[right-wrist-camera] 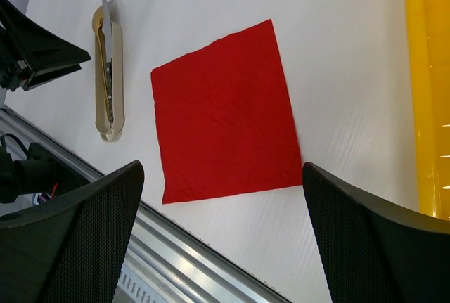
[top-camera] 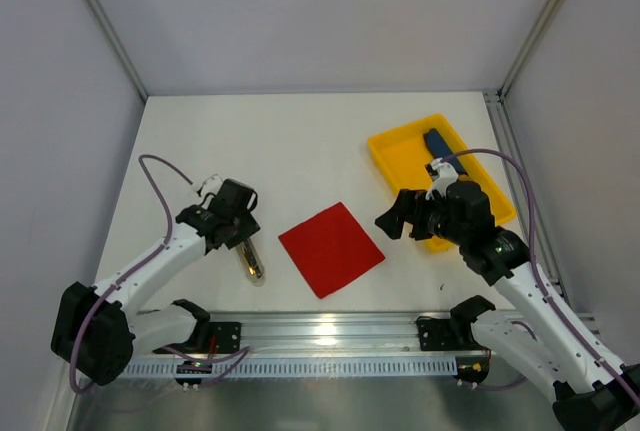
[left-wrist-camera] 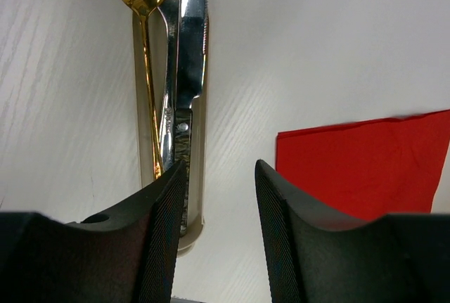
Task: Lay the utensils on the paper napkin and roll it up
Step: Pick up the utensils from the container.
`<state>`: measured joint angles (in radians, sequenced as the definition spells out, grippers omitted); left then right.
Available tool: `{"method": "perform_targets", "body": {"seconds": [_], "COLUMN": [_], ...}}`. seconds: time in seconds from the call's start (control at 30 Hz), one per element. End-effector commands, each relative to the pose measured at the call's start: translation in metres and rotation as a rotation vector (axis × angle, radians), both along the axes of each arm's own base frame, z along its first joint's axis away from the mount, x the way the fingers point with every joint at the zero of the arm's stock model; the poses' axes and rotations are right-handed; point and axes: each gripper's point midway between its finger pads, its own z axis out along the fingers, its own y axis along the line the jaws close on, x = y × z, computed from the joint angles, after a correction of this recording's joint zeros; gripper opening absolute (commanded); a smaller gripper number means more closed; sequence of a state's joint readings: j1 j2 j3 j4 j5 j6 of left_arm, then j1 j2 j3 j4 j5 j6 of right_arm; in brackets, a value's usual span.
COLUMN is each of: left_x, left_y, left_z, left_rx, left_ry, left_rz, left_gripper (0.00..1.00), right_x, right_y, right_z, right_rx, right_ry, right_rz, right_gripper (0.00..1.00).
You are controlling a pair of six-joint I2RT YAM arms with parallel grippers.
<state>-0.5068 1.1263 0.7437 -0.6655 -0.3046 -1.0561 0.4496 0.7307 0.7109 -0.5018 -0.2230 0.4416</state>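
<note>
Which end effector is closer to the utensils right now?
Left. The left end effector sits over the handle end of the utensils, left of the napkin. The right end effector hovers across the napkin, beside the yellow tray.

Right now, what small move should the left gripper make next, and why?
Probably shift the left gripper sideways toward the utensils before closing: its jaws stand apart, yet the utensils in their sleeve lie mostly beneath one finger, with only the sleeve's edge in the gap.
</note>
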Motion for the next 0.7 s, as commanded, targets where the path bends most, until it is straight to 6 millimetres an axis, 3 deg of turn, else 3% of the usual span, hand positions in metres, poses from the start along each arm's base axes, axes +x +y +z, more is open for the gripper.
{"method": "perform_targets", "body": {"seconds": [0.0,0.3,0.4,0.67], "left_x": [-0.001,-0.010,-0.010,-0.005], "left_y": [0.008,0.013,0.013,0.009], "left_z": [-0.009,-0.035,-0.039,-0.044], "left_rx": [0.042,0.065,0.073,0.071], "left_ry": [0.012,0.066,0.075,0.072], "left_rz": [0.037,0.047,0.045,0.030], "left_gripper": [0.46,0.41,0.36,0.35], "right_x": [0.003,0.002,0.001,0.001], "right_y": [0.004,0.002,0.002,0.000], "right_z": [0.023,0.020,0.018,0.018], "right_rx": [0.027,0.014,0.008,0.004], "right_ry": [-0.068,-0.067,-0.064,-0.072], "right_rz": [0.026,0.026,0.026,0.023], "right_gripper": [0.96,0.96,0.96,0.97]}}
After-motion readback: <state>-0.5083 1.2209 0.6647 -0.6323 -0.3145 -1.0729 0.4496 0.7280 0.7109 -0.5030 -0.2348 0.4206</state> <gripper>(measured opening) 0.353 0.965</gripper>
